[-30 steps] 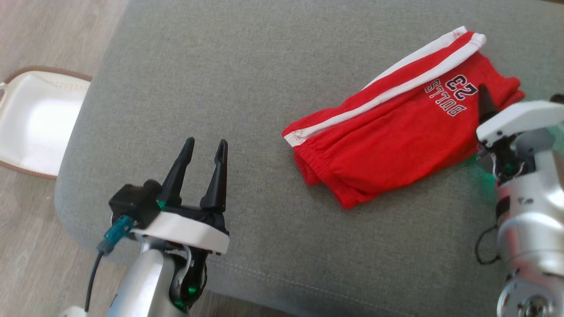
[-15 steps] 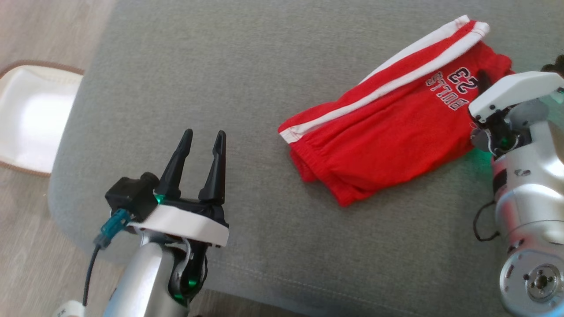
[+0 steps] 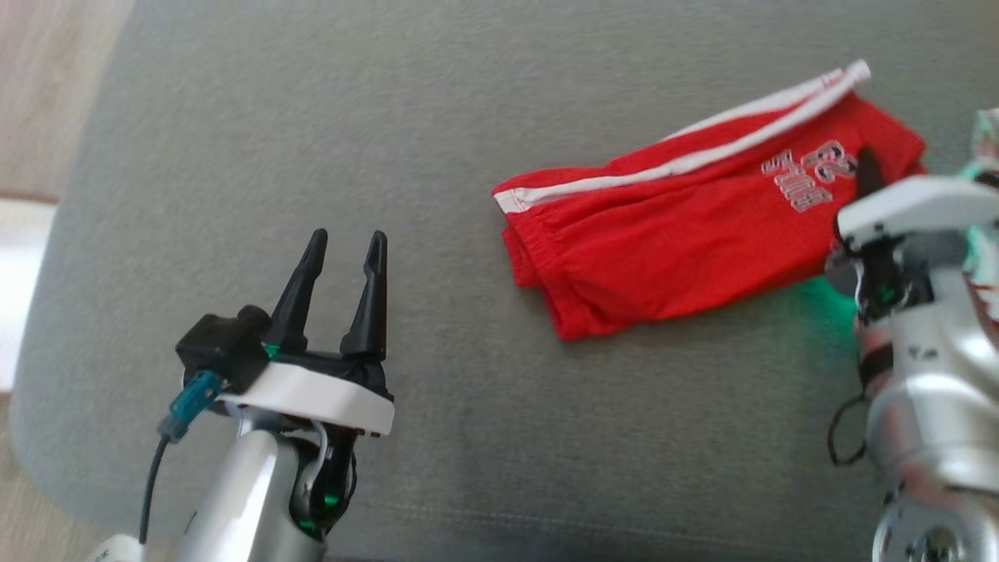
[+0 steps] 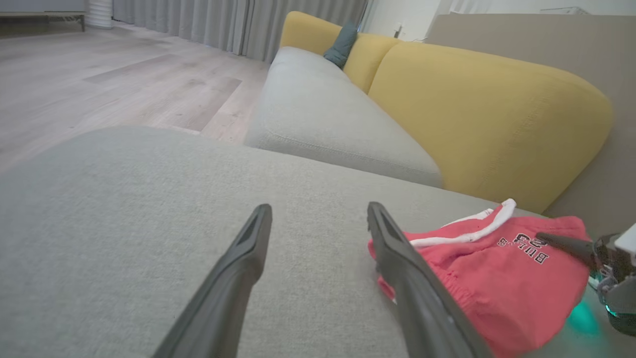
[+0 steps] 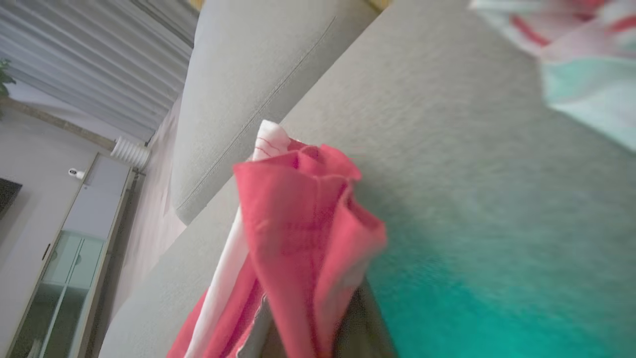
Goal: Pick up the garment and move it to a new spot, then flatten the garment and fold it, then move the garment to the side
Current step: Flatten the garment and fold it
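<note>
The garment (image 3: 663, 242) is a pair of red shorts with white side stripes and dark lettering, lying on the grey cushion (image 3: 390, 117) right of centre. My right gripper (image 3: 866, 165) is at its right end, over the lettering. In the right wrist view the red cloth (image 5: 298, 223) bunches up between the right gripper's (image 5: 310, 311) shut fingers. My left gripper (image 3: 347, 238) stands open over bare cushion, well left of the shorts. The left wrist view has the garment (image 4: 497, 278) just past my left gripper (image 4: 318, 209), with the right gripper's finger (image 4: 561, 243) on it.
A yellow sofa back (image 4: 487, 109) and a second grey seat (image 4: 318, 114) lie beyond the cushion. A pale teal and red cloth (image 5: 586, 64) lies to the right of the garment. Wood floor (image 3: 47, 78) runs past the cushion's left edge.
My right gripper has shut on the garment's right end, and the cloth is about as long as before. The head camera has shifted. The left gripper has stayed open.
</note>
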Robot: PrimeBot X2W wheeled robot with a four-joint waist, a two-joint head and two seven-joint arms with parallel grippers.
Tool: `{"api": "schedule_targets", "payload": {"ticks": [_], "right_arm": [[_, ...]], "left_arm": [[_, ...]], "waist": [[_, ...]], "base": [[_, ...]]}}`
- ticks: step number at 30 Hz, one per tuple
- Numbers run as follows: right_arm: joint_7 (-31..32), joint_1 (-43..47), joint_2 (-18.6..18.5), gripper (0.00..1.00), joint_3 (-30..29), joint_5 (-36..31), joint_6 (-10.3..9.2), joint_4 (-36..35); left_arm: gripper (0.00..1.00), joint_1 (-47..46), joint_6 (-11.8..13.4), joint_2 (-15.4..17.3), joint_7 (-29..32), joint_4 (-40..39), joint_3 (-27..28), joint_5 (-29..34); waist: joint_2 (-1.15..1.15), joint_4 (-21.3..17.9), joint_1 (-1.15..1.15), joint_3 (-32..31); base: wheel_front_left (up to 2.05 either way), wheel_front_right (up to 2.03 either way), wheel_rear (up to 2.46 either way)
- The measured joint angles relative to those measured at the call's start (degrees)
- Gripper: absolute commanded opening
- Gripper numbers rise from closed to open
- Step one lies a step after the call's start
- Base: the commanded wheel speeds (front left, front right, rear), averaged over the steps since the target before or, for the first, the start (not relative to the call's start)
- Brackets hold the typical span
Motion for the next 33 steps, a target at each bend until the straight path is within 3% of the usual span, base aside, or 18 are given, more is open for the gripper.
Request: {"api": "schedule_targets", "payload": {"ticks": [12,21,33], "right_arm": [[-2.4,16.2,0.3,0.00,6.9,13.7,0.00,-6.6],[-4.4,20.1,0.5,0.00,11.0,18.4,0.00,-8.9],[-6.7,23.1,0.5,0.00,28.6,30.6,0.00,-23.3]], "left_arm": [[1.00,3.7,-0.3,0.0,0.0,0.8,1.2,1.0],[1.00,4.8,-0.3,0.0,0.0,0.9,0.9,1.2],[1.00,7.5,0.1,0.1,0.0,1.2,1.0,2.0]], "waist": [[0.00,-5.8,0.00,-6.3],[0.00,-6.1,0.00,-9.0],[0.00,-4.0,0.00,-11.7]], "base": [[0.00,0.00,0.00],[0.00,0.00,0.00],[0.00,0.00,0.00]]}}
